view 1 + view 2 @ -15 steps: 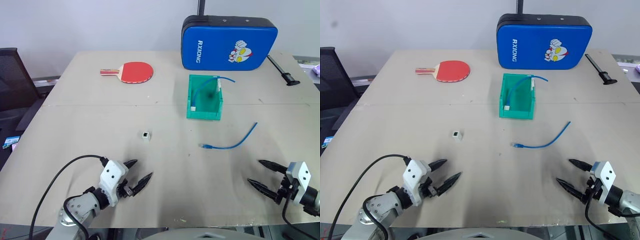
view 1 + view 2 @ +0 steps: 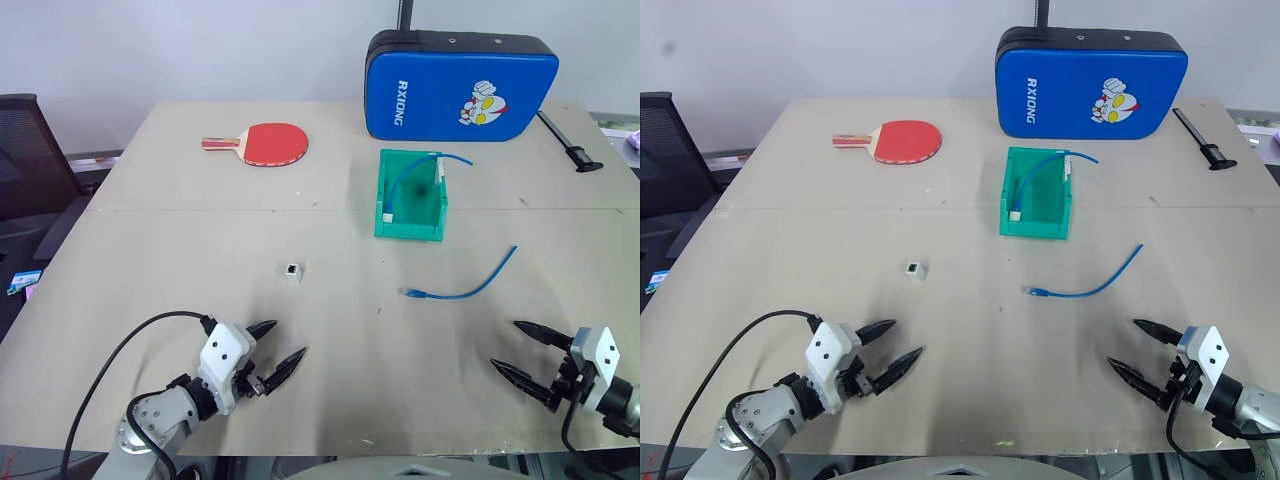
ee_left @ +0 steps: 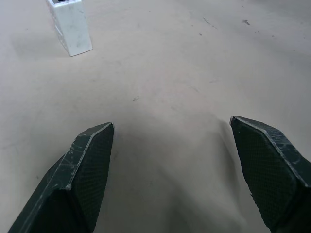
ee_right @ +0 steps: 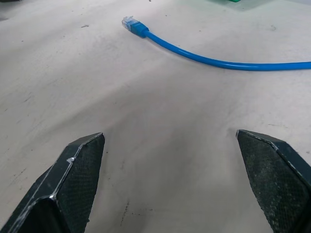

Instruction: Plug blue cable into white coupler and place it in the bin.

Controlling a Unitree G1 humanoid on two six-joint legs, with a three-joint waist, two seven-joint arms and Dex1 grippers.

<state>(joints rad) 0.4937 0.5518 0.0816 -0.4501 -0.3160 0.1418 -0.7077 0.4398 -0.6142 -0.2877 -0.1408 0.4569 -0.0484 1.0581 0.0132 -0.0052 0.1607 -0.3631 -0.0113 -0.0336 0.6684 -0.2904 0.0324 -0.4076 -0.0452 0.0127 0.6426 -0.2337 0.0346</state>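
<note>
My left gripper [image 2: 278, 348] wide open and empty near the white coupler [image 2: 291, 270], my right gripper [image 2: 522, 350] wide open, empty, near the blue cable [image 2: 465, 286] lying on the table [image 2: 180, 240], the bin [image 2: 409, 196] farther behind the cable

On the beige surface [image 2: 790, 230], the left gripper [image 2: 890, 343] hovers low at the near left edge with its jaws spread wide and empty, and the right gripper [image 2: 1132, 349] sits at the near right edge, jaws likewise wide apart with nothing between them. The white coupler [image 2: 913, 269] stands ahead of the left jaws, apart from them. The blue cable [image 2: 1087, 282] lies in a shallow curve ahead of the right jaws, its plug end toward the left jaws' side. The bin [image 2: 1035, 222] stands beyond the cable, holding a second blue cable [image 2: 1040, 166] bent in an arch. Farther off are a blue padded case [image 2: 1090, 82], a red paddle [image 2: 890, 141] and a black tool [image 2: 1198, 139].
</note>
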